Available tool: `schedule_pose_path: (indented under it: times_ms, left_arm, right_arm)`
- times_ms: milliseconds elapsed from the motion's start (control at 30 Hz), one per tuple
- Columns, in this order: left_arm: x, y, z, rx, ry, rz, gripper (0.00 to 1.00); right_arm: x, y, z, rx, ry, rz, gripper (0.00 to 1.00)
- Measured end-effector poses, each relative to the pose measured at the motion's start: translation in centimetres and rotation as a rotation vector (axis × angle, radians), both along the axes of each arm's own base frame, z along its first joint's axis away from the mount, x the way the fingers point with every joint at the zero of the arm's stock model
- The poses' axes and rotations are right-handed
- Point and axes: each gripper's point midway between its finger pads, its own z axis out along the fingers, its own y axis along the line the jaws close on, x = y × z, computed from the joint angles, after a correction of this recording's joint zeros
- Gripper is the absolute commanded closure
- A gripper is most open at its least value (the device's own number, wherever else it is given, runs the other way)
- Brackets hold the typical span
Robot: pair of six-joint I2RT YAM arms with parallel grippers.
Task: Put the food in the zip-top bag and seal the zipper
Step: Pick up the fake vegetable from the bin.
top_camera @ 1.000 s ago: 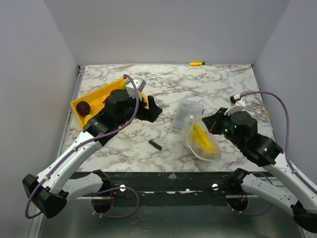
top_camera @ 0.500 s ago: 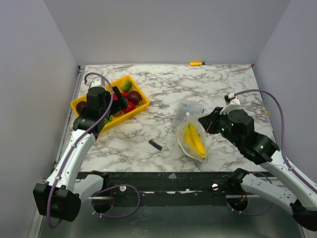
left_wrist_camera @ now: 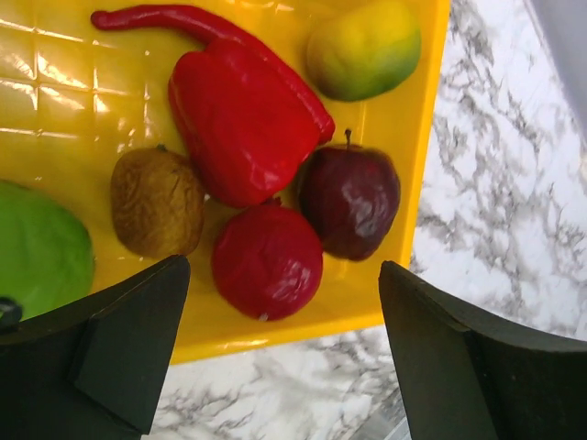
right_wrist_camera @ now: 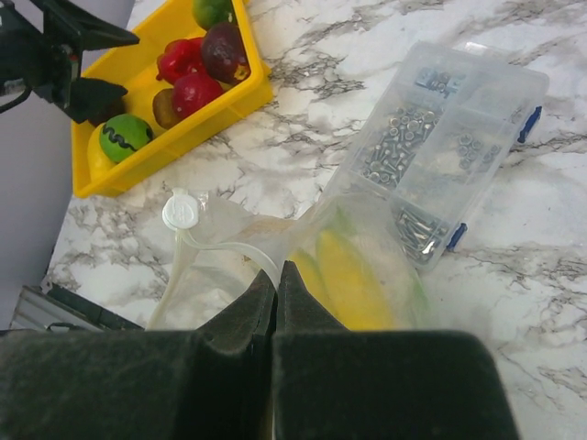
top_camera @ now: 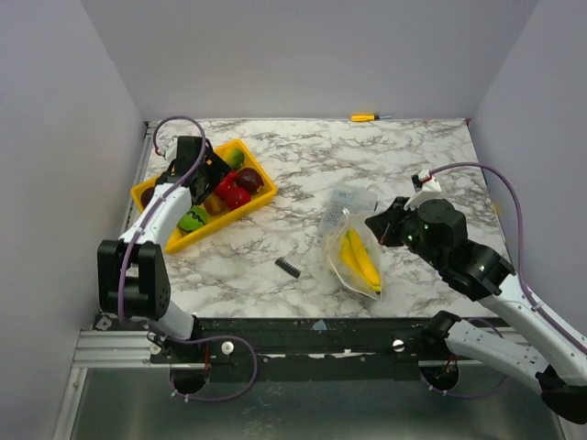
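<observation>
The food lies in a yellow tray (left_wrist_camera: 55, 101): a red pepper (left_wrist_camera: 238, 128), a red round fruit (left_wrist_camera: 266, 261), a dark purple apple (left_wrist_camera: 348, 202), a green-yellow fruit (left_wrist_camera: 364, 50), a brown piece (left_wrist_camera: 156, 202) and a green piece (left_wrist_camera: 37, 247). My left gripper (left_wrist_camera: 284, 367) hovers open and empty over the tray's edge; it also shows in the top view (top_camera: 209, 174). The zip-top bag (top_camera: 353, 261) holds yellow bananas. My right gripper (right_wrist_camera: 275, 275) is shut on the bag's rim by the zipper (right_wrist_camera: 229, 247), whose white slider (right_wrist_camera: 183, 213) hangs at the left.
A clear box of screws (right_wrist_camera: 440, 147) lies just behind the bag, touching it. A small black piece (top_camera: 288, 267) lies on the marble left of the bag. A yellow tool (top_camera: 364, 117) lies at the far edge. Walls close in both sides.
My left arm has swung from the middle of the table back left over the yellow tray. My right gripper has drawn the bag a little to the left.
</observation>
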Motion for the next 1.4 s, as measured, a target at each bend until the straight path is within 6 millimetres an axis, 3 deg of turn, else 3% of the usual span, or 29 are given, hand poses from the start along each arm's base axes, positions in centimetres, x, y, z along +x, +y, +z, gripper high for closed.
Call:
schedule_pose_path:
  times_ms: [300, 533, 633, 700, 900, 1100, 1400]
  left_arm:
    - [6.1, 1.6, -1.0, -0.089, 0.039, 0.193, 0.15]
    - [8.6, 2.3, -2.9, -0.137, 0.183, 0.337, 0.14]
    - [8.7, 2.3, -4.2, -0.144, 0.246, 0.374, 0.16]
    - [8.5, 2.3, -5.0, -0.145, 0.282, 0.391, 0.23]
    - [6.9, 2.3, -7.4, -0.146, 0.403, 0.449, 0.22]
    - [6.8, 2.3, -7.2, -0.158, 0.427, 0.48, 0.22]
    - [7.0, 1.5, -7.5, -0.232, 0.471, 0.542, 0.09]
  right_arm:
    - [-0.2, -0.8, 0.9, 0.01, -0.032, -0.018, 1.0]
    - [0.0, -1.1, 0.8, -0.009, -0.041, -0.033, 1.0]
    - [0.1, -1.1, 0.7, -0.012, -0.039, -0.033, 1.0]
    - [0.1, -1.0, 0.7, -0.013, -0.038, -0.033, 1.0]
    - [0.1, -1.1, 0.7, -0.011, -0.038, -0.033, 1.0]
    - [0.1, -1.0, 0.7, -0.01, -0.037, -0.034, 1.0]
    - [0.1, -1.0, 0.7, -0.003, -0.033, -0.036, 1.0]
